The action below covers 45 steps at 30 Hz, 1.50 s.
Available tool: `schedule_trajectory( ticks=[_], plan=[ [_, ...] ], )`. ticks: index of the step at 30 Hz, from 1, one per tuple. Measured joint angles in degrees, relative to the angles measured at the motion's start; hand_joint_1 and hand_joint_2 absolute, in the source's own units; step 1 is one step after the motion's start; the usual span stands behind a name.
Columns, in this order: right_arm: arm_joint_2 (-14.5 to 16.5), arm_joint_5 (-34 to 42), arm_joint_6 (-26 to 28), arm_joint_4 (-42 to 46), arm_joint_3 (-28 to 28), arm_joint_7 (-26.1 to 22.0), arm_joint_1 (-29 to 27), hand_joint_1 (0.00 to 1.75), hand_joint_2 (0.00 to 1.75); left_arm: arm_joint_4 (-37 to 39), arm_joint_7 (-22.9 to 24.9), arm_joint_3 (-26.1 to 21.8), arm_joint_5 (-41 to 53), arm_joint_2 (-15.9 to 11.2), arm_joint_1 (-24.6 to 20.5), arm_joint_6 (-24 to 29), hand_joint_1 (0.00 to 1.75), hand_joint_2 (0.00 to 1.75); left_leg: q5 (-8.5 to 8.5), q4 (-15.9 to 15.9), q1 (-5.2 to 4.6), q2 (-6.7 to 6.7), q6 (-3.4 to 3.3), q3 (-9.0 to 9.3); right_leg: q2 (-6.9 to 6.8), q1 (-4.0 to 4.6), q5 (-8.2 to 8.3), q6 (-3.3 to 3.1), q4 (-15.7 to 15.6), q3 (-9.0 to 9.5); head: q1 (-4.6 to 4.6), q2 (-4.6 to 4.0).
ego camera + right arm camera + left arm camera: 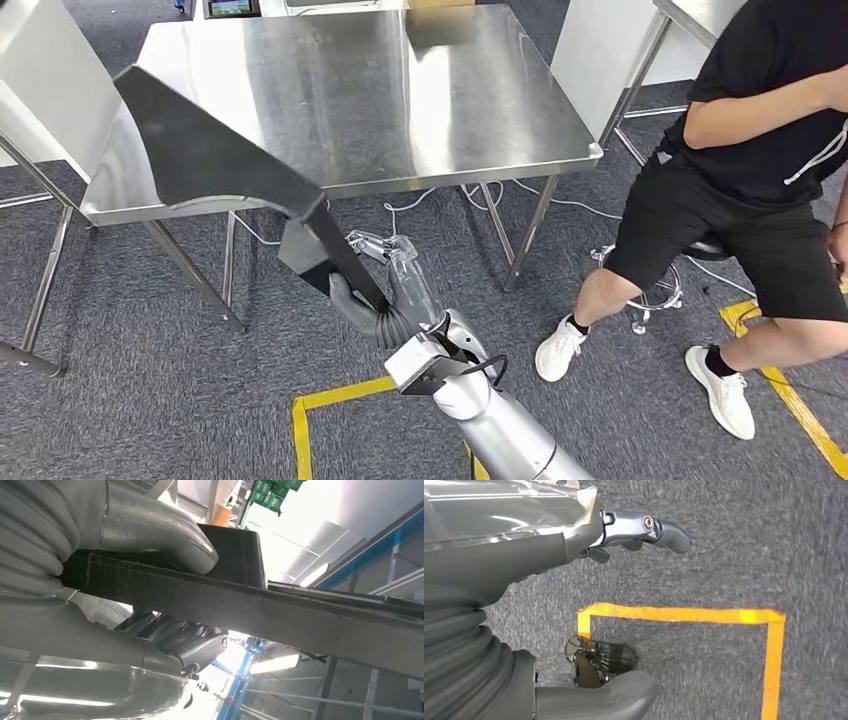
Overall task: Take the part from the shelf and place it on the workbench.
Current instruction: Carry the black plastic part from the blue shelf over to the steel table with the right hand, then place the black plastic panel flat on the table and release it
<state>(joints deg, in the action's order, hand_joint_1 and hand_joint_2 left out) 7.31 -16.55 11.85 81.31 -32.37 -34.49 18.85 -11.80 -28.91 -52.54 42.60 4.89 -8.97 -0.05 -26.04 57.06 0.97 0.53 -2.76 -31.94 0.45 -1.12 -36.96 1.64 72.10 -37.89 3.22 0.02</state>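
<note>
R hand (372,305) gripped the black part (215,150) at its narrow end, thumb on top. L hand (574,540) held nothing, fingers apart. Part's wide end overlapped table (450,110) front-left edge.

left hand (574,540) | fingers (664,530) apart, holding nothing | above grey carpet (724,670) | yellow tape (684,614)

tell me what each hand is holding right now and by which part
The right hand grips the large flat black angular part by its narrow lower end, thumb on one face, fingers on the other. The left hand holds nothing.
</note>
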Motion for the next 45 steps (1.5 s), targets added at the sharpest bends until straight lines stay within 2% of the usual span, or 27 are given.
schedule_trajectory(
  ticks=[1,3,4,5,6,8,10,11,13,15,16,17,19,20,23,25,27,29,31,32,34,36,38,40,42,43,45],
  plan=[
    [-0.09,0.0,0.0,0.0,0.0,0.0,-0.01,1.75,1.75,0.0,-0.03,0.0,0.01,0.06,0.04,-0.03,0.0,1.75,-0.7,0.0,-0.12,0.15,0.03,0.92,-0.01,0.09,1.02,0.45,-2.46,-0.22,0.01,0.0],
    [-0.25,0.0,0.01,-0.02,-0.01,0.01,0.0,1.75,1.75,0.01,-0.05,0.01,0.04,0.18,0.05,-0.05,0.0,1.75,-2.15,-0.03,-0.29,0.31,0.26,2.67,-0.25,0.33,6.65,1.56,-9.67,0.9,-0.03,0.0],
    [-0.33,0.01,0.02,-0.06,-0.02,0.07,0.06,1.75,1.75,0.01,-0.07,0.02,0.07,0.19,0.02,-0.07,0.0,1.75,-2.88,-0.07,-0.39,0.35,0.51,3.36,-0.54,0.52,9.52,1.61,-12.51,1.58,-0.04,0.0],
    [-0.37,0.02,0.06,-0.08,-0.03,0.14,0.15,1.75,1.75,0.02,-0.08,0.02,0.14,0.2,-0.01,-0.08,0.0,1.75,-3.52,-0.3,-0.44,0.32,0.86,3.89,-0.75,0.82,11.51,1.23,-14.13,2.23,-0.07,0.0],
    [-0.4,0.03,0.14,-0.08,-0.04,0.22,0.26,1.75,1.75,0.02,-0.1,0.02,0.26,0.19,-0.06,-0.1,0.0,1.75,-3.74,-0.23,-0.51,0.24,1.25,4.41,-0.81,0.97,12.48,0.49,-14.78,2.52,-0.1,0.0],
    [-0.36,0.05,0.36,-0.03,-0.07,0.38,0.45,1.75,1.75,-0.04,-0.13,0.02,0.52,-0.01,-0.19,-0.12,0.0,1.75,-3.95,0.28,-0.52,0.01,1.9,5.14,-0.4,0.64,12.44,-0.96,-15.42,3.92,-0.07,0.01],
    [-0.32,0.08,0.61,-0.06,-0.06,0.5,0.5,1.75,1.75,-0.1,-0.13,0.03,0.66,-0.23,-0.47,-0.21,0.0,1.75,-4.8,3.02,-0.41,-0.24,2.36,4.45,-0.13,-0.04,12.0,-1.55,-15.66,5.61,-0.33,0.01],
    [-0.28,0.1,0.68,-0.09,-0.05,0.55,0.52,1.75,1.75,-0.1,-0.11,0.03,0.7,-0.28,-0.65,-0.26,0.0,1.75,-5.79,5.5,-0.31,-0.33,2.59,2.97,-0.1,-0.09,11.62,-1.69,-15.69,6.23,-0.49,0.01],
    [-0.28,0.13,0.72,-0.26,-0.05,0.6,0.58,1.75,1.75,-0.09,-0.02,0.03,0.71,-0.36,-0.87,-0.3,0.0,1.75,-8.19,11.54,-0.19,-0.41,2.92,-1.72,-0.06,-0.02,10.75,-2.03,-15.67,7.01,-0.69,0.0],
    [-0.28,0.2,0.72,-0.61,-0.06,0.64,0.61,1.75,1.75,-0.09,0.08,0.01,0.62,-0.44,-0.84,-0.29,0.0,1.75,-8.61,14.1,-0.19,-0.39,2.91,-5.71,0.13,0.12,9.73,-2.17,-15.65,7.97,-0.72,0.0],
    [-0.27,0.28,0.71,-0.82,-0.08,0.65,0.68,1.75,1.75,-0.09,0.11,-0.01,0.57,-0.48,-0.82,-0.29,0.0,1.75,-7.22,12.75,-0.19,-0.39,2.79,-6.41,0.2,0.17,9.14,-2.13,-15.65,8.67,-0.72,0.0],
    [-0.24,0.35,0.7,-1.02,-0.1,0.66,0.81,1.75,1.75,-0.09,0.12,-0.02,0.52,-0.52,-0.82,-0.28,0.0,1.75,-4.65,9.64,-0.19,-0.4,2.64,-6.19,0.25,0.21,8.48,-2.03,-15.65,9.52,-0.71,0.0],
    [-0.17,0.46,0.68,-1.39,-0.18,0.66,1.16,1.75,1.75,-0.05,0.11,-0.06,0.48,-0.6,-0.78,-0.29,0.0,1.75,0.61,3.78,-0.39,-0.58,2.21,-5.08,0.27,0.31,7.26,-1.64,-15.81,10.89,-0.69,-0.01],
    [-0.11,0.48,0.67,-1.53,-0.23,0.67,1.36,1.75,1.75,-0.03,0.11,-0.08,0.46,-0.61,-0.81,-0.29,0.0,1.75,2.05,2.11,-0.63,-0.71,1.88,-4.58,0.28,0.37,6.79,-1.32,-16.06,11.29,-0.72,-0.01],
    [0.06,0.52,0.62,-1.72,-0.37,0.65,1.94,1.75,1.75,0.0,0.1,-0.13,0.45,-0.58,-0.92,-0.3,0.0,1.75,1.99,0.81,-1.12,-0.69,0.42,-3.47,0.26,0.81,6.51,-0.17,-16.01,12.05,-0.81,0.01],
    [0.13,0.72,0.6,-1.84,-0.52,0.55,2.38,1.75,1.75,0.0,0.02,-0.18,0.31,-0.55,-0.93,-0.28,0.0,1.75,1.56,0.18,-1.0,-0.47,-0.45,-2.05,0.17,0.99,6.89,0.29,-12.32,10.34,-0.73,0.0],
    [0.14,1.04,0.58,-2.08,-0.69,0.49,2.86,1.75,1.75,0.0,-0.06,-0.28,0.03,-0.58,-0.96,-0.19,0.0,1.75,0.77,-0.15,-0.94,-0.33,-1.01,-0.82,0.1,0.94,6.41,0.24,-4.99,5.3,-0.59,-0.01],
    [0.1,1.2,0.55,-2.43,-0.85,0.49,3.05,1.75,1.75,0.0,-0.08,-0.47,-0.16,-0.6,-0.85,-0.04,0.0,1.75,-0.33,-0.19,-1.02,-0.11,-1.2,0.24,0.08,0.99,3.94,-0.18,0.9,-0.53,-0.52,-0.01],
    [0.08,1.24,0.52,-2.75,-1.03,0.5,3.04,1.75,1.75,0.0,-0.13,-0.71,-0.22,-0.54,-0.69,0.04,0.0,1.75,-1.69,-0.2,-1.28,0.18,-1.26,1.88,0.08,1.18,2.83,-0.26,0.42,-3.42,-0.52,-0.01],
    [0.08,1.25,0.52,-2.83,-1.12,0.5,3.05,1.75,1.75,0.0,-0.16,-0.77,-0.22,-0.48,-0.66,0.05,0.0,1.75,-2.4,-0.22,-1.49,0.28,-1.28,2.82,0.08,1.42,4.18,-0.23,-2.48,-3.38,-0.51,-0.02],
    [0.07,1.23,0.57,-2.92,-1.25,0.57,3.03,1.75,1.75,0.03,-0.22,-0.82,-0.2,-0.25,-0.62,0.04,0.0,1.75,-3.95,-0.27,-1.89,0.41,-1.27,4.42,0.02,2.09,9.94,-0.42,-10.06,-2.43,-0.57,-0.01],
    [0.1,0.9,0.67,-2.92,-1.33,0.87,2.97,1.75,1.75,0.04,-0.23,-0.84,-0.15,-0.03,-0.58,0.03,0.0,1.75,-5.33,-0.58,-2.1,0.51,-0.95,5.69,0.12,2.61,14.09,-1.17,-14.39,-1.18,-0.63,-0.01],
    [0.26,0.07,0.83,-2.84,-1.35,1.24,2.98,1.75,1.75,0.03,-0.22,-0.85,-0.04,0.03,-0.57,0.03,0.0,1.75,-5.37,-0.16,-2.15,0.48,-0.39,7.1,0.38,2.34,14.8,-2.31,-15.66,0.62,-0.61,0.0],
    [0.43,-1.14,1.27,-2.73,-1.36,1.67,3.16,1.75,1.75,0.03,-0.19,-0.85,0.21,0.01,-0.66,0.0,0.0,1.75,-4.74,3.19,-1.96,0.33,0.12,6.76,0.37,1.69,14.98,-3.66,-16.64,3.0,-0.64,-0.01],
    [0.5,-2.72,2.11,-2.67,-1.36,2.11,3.51,1.75,1.75,0.04,-0.11,-0.83,0.51,-0.01,-0.79,-0.05,0.0,1.75,-5.55,9.12,-1.41,0.28,0.86,3.14,0.23,1.38,14.2,-4.67,-16.86,4.79,-0.69,-0.02],
    [0.51,-3.67,2.65,-2.66,-1.36,2.36,3.71,1.75,1.75,0.04,-0.03,-0.82,0.67,-0.01,-0.77,-0.07,0.0,1.75,-7.03,11.79,-1.03,0.26,1.36,0.7,0.27,1.31,13.65,-4.8,-16.86,5.28,-0.75,-0.02],
    [0.5,-5.69,3.66,-2.65,-1.36,3.29,4.13,1.75,1.75,0.04,0.12,-0.82,0.85,-0.12,-0.63,-0.08,0.0,1.75,-11.28,14.3,-0.09,0.08,2.51,-3.67,0.6,1.01,12.34,-4.38,-16.83,6.41,-0.75,-0.02]
  ],
)
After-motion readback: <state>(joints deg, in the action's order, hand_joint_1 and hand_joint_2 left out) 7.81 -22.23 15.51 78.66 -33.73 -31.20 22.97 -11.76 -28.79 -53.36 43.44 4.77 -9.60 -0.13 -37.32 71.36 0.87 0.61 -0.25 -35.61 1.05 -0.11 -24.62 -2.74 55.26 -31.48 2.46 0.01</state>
